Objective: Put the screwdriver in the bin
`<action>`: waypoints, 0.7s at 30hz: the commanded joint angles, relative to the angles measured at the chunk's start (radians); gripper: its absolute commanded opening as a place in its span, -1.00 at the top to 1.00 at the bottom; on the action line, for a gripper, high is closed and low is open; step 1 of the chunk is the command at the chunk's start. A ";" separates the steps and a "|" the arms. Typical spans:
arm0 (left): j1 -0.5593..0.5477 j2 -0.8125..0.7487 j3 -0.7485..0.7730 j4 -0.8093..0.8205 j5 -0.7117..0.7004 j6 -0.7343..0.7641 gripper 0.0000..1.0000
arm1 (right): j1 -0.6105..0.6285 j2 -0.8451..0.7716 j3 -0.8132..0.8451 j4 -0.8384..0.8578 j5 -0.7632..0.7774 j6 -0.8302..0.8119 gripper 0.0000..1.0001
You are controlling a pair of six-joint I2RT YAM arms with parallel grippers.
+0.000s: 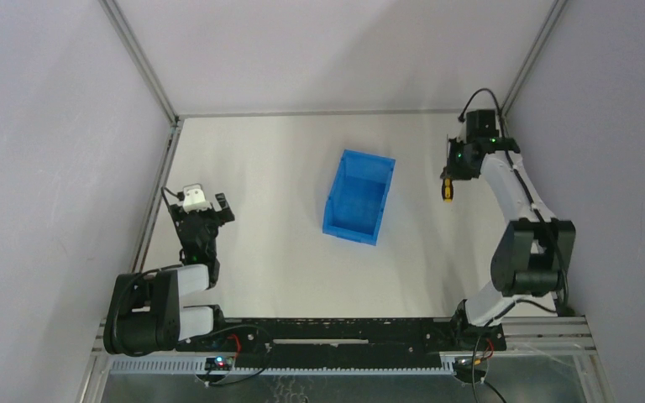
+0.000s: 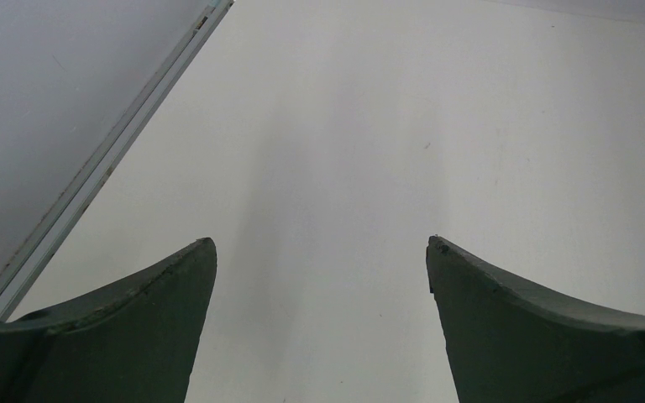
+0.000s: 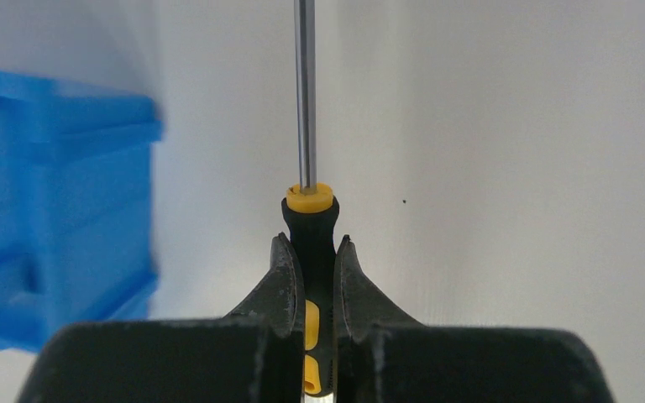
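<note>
From above, a bright blue rectangular plastic storage bin [image 1: 351, 228] stands near the middle of the white table [image 1: 285, 277], its lower sloped end towards the arms. Well to the right of it, with bare table between, the right gripper [image 1: 449, 180] is closed on a small screwdriver with a yellow-orange and black handle [image 1: 448, 191]. The handle shows just below the fingers, and the thin shaft cannot be made out in this view. Whether the screwdriver is lifted or lying on the table cannot be told from here. The left gripper [image 1: 211, 206] sits over the left side of the table, well apart from the bin, with its two fingers spread. In the left wrist view the two dark fingers [image 2: 147, 315] stand wide apart with nothing between them. Only white table shows beyond them, with a silver metal rail [image 2: 92, 172] running along its left edge below a grey wall. In the right wrist view the dark fingers [image 3: 284, 281] press against both sides of the handle, pinching the black grip just behind its yellow collar. The grey metal shaft [image 3: 304, 92] runs straight out from the gripper and leaves the top of the picture. The bin [image 3: 50, 210] fills the left side, blurred and apart from the screwdriver, which is outside it.
</note>
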 commanded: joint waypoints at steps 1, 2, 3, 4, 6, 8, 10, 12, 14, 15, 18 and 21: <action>-0.004 -0.005 0.033 0.066 -0.011 0.019 -1.00 | 0.019 -0.120 0.122 -0.146 -0.007 0.101 1.00; -0.004 -0.005 0.033 0.066 -0.012 0.019 -1.00 | 0.044 -0.126 0.150 -0.175 -0.002 0.117 1.00; -0.004 -0.005 0.032 0.066 -0.011 0.019 -1.00 | 0.069 -0.131 0.178 -0.207 0.008 0.134 1.00; -0.005 -0.005 0.032 0.066 -0.011 0.019 -1.00 | 0.098 -0.131 0.210 -0.233 0.021 0.150 1.00; -0.004 -0.004 0.032 0.066 -0.011 0.019 -1.00 | 0.163 -0.126 0.268 -0.278 0.049 0.186 1.00; -0.004 -0.005 0.033 0.066 -0.011 0.019 -1.00 | 0.230 -0.120 0.324 -0.293 0.061 0.225 1.00; -0.004 -0.005 0.033 0.066 -0.011 0.020 -1.00 | 0.294 -0.114 0.355 -0.281 0.056 0.261 1.00; -0.004 -0.005 0.032 0.066 -0.011 0.019 -1.00 | 0.353 -0.102 0.376 -0.261 0.040 0.292 1.00; -0.004 -0.005 0.032 0.066 -0.012 0.019 -1.00 | 0.421 -0.080 0.395 -0.235 0.021 0.318 1.00; -0.004 -0.005 0.033 0.066 -0.011 0.019 -1.00 | 0.450 -0.065 0.407 -0.224 0.007 0.321 1.00; -0.004 -0.005 0.032 0.066 -0.012 0.019 -1.00 | 0.522 -0.002 0.448 -0.205 0.000 0.332 1.00; -0.004 -0.005 0.032 0.066 -0.011 0.019 -1.00 | 0.562 0.054 0.463 -0.194 0.046 0.348 0.97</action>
